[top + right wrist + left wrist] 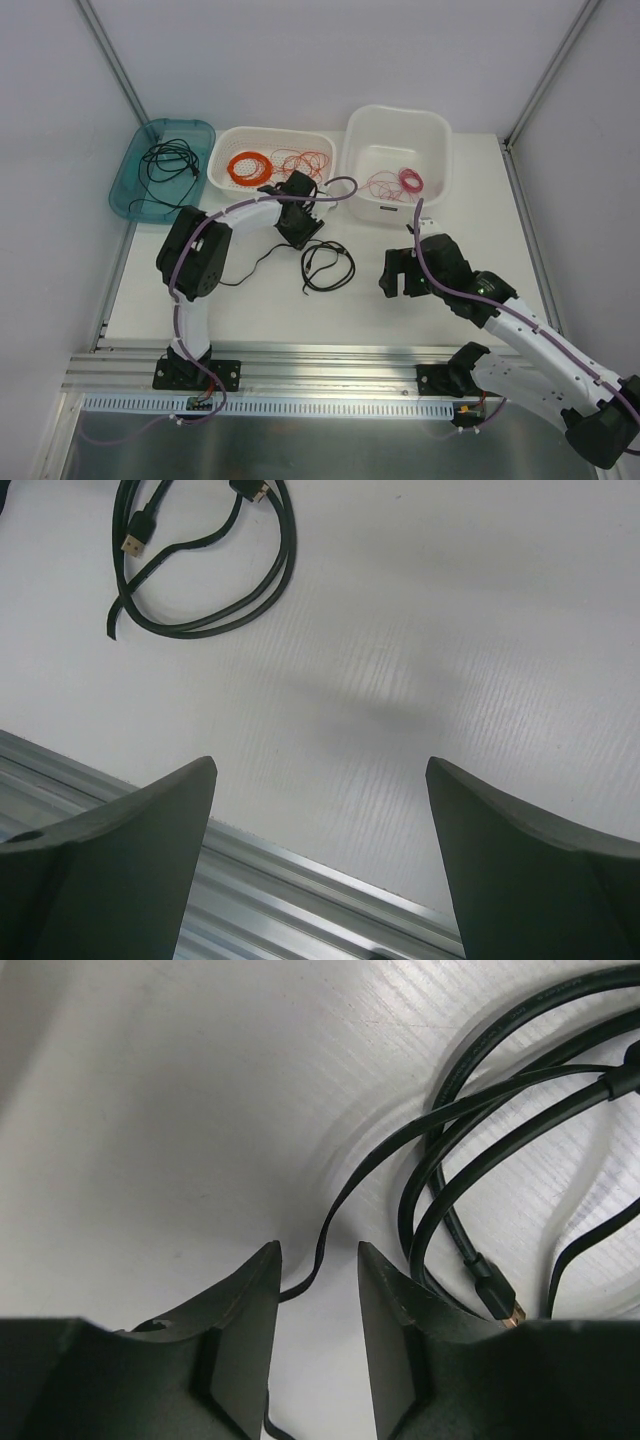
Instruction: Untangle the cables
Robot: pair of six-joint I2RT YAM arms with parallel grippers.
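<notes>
No mixed black, orange and pink tangle is in view. A black cable (328, 268) lies in loose loops on the white table between the arms, with a thin tail trailing left. My left gripper (300, 236) is low over its far-left part. In the left wrist view my gripper (318, 1248) is narrowly open and a thin black strand (440, 1116) runs on the table between the fingertips and under the left finger. A gold-tipped plug (497, 1290) lies beside the right finger. My right gripper (392, 272) is wide open and empty (320, 765), right of the cable (200, 631).
At the back, a teal tray (125, 190) holds a black cable (168, 160). A white basket (270, 133) holds a neat orange coil (248, 166) and loose orange-red wire (305, 160). A white tub (395, 115) holds a pink coil (411, 180). An aluminium rail (330, 365) edges the front.
</notes>
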